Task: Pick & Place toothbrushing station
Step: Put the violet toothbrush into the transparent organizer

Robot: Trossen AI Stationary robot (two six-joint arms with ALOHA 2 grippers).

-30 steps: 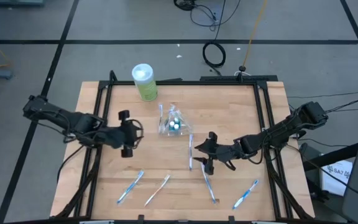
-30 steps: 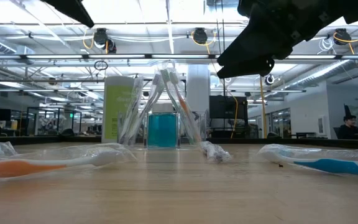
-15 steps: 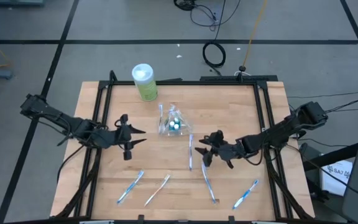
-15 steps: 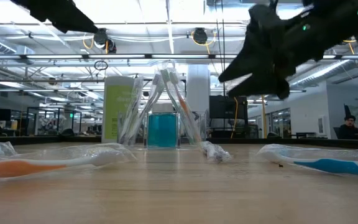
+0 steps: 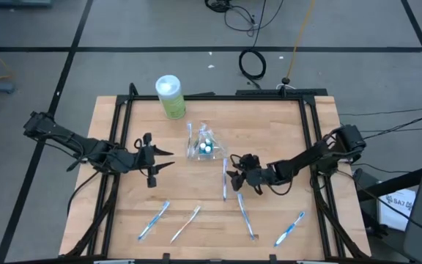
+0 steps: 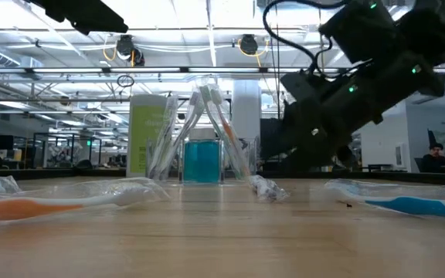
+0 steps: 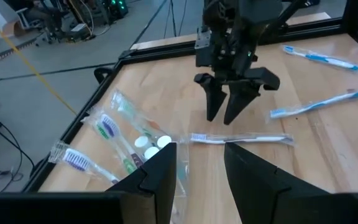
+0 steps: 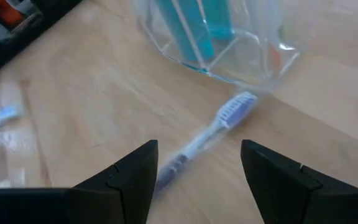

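The right pincer [image 5: 231, 178], fingers spread, hovers over a wrapped toothbrush [image 8: 201, 142] lying flat on the tabletop [image 5: 284, 132] beside the holder [image 5: 205, 145]. It looks light, slippery; best pinched mid-handle.

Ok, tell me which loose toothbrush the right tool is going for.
The white one lying just beside the holder. The right tool, open, sits over it; the other four lie nearer the table's front edge.
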